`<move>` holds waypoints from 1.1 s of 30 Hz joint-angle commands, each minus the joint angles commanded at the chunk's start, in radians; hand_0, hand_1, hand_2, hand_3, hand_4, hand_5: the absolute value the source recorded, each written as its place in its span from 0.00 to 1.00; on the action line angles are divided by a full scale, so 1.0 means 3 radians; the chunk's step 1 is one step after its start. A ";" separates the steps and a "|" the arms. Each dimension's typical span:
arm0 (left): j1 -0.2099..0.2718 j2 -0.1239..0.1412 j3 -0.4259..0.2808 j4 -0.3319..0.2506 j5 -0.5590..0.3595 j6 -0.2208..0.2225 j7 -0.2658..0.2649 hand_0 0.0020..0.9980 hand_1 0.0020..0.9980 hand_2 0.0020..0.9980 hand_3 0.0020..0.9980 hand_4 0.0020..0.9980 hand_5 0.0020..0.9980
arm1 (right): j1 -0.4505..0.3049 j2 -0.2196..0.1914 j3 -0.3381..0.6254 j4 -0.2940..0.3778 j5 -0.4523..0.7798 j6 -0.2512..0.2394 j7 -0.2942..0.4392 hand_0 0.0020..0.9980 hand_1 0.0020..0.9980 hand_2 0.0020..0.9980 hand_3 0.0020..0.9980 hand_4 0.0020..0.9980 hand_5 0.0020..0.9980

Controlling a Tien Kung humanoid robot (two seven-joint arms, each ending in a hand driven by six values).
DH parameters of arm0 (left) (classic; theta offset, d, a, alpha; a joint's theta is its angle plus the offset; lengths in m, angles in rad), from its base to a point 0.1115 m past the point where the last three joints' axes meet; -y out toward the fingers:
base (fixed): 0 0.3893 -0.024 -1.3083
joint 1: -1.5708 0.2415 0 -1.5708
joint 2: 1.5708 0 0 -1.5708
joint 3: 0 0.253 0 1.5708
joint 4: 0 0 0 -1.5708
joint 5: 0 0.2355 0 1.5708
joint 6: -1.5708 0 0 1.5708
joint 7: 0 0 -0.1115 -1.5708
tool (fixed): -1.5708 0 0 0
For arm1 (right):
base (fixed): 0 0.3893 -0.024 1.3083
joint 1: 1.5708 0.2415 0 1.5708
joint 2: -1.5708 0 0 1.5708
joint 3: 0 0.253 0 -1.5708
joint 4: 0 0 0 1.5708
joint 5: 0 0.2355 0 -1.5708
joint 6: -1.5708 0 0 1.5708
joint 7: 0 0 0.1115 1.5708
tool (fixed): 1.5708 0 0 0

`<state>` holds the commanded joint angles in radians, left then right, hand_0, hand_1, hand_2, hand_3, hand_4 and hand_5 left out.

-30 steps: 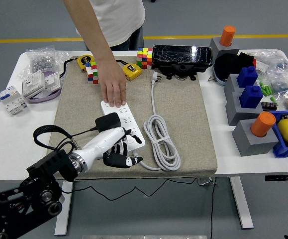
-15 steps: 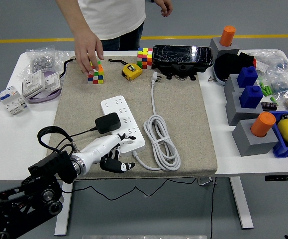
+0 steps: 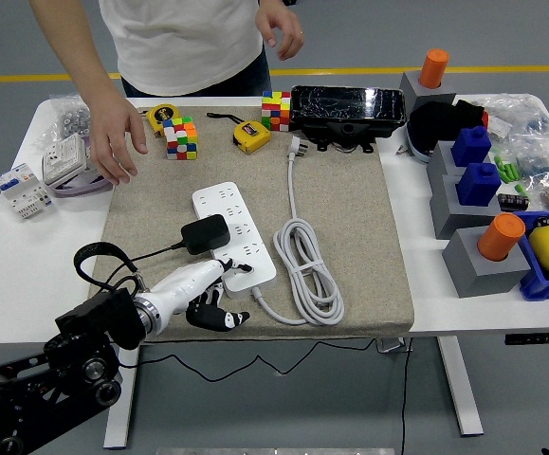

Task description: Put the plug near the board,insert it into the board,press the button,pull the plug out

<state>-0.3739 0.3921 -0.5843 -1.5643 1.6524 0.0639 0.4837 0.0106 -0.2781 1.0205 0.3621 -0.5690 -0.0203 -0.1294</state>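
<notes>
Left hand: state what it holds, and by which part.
Nothing. The left hand grips nothing; its fingers rest loosely at the near end of the power strip.

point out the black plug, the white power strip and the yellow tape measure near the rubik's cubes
black plug (image 3: 206, 233), head view, top face of its body
white power strip (image 3: 239, 226), head view, middle of its socket face
yellow tape measure (image 3: 250, 136), head view, centre of its case

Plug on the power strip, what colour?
Black plug, on the white power strip; head view.
</notes>
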 joint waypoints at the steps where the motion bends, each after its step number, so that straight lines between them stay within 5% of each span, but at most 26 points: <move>1: -0.0001 0.0000 0.0001 0.0000 0.0000 -0.0005 0.0006 0.06 0.08 0.14 0.83 0.74 0.26 | 0.0000 0.0000 0.0001 0.0000 0.0000 0.0000 0.0000 0.58 0.67 0.68 0.62 0.98 0.52; 9: -0.0004 -0.0003 0.0008 0.0001 -0.0009 -0.0014 0.0013 0.06 0.08 0.14 0.72 0.74 0.27 | -0.0001 0.0002 0.0002 0.0001 -0.0002 0.0000 0.0001 0.58 0.67 0.68 0.62 0.98 0.52; 24: 0.0050 0.0009 -0.0101 -0.0041 -0.0579 0.0685 -0.0937 0.09 0.06 0.14 0.61 0.75 0.29 | 0.0000 0.0004 0.0008 0.0006 -0.0005 -0.0002 0.0003 0.58 0.67 0.68 0.62 0.98 0.52; 33: 0.0095 0.0005 -0.0152 -0.0112 -0.0610 0.0736 -0.0992 0.09 0.06 0.15 0.61 0.75 0.30 | -0.0003 0.0005 0.0000 0.0005 -0.0003 -0.0004 0.0004 0.58 0.67 0.68 0.62 0.98 0.52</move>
<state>-0.3454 0.3935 -0.6299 -1.5980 1.4695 0.2847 0.1861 0.0098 -0.2766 1.0205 0.3637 -0.5700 -0.0214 -0.1283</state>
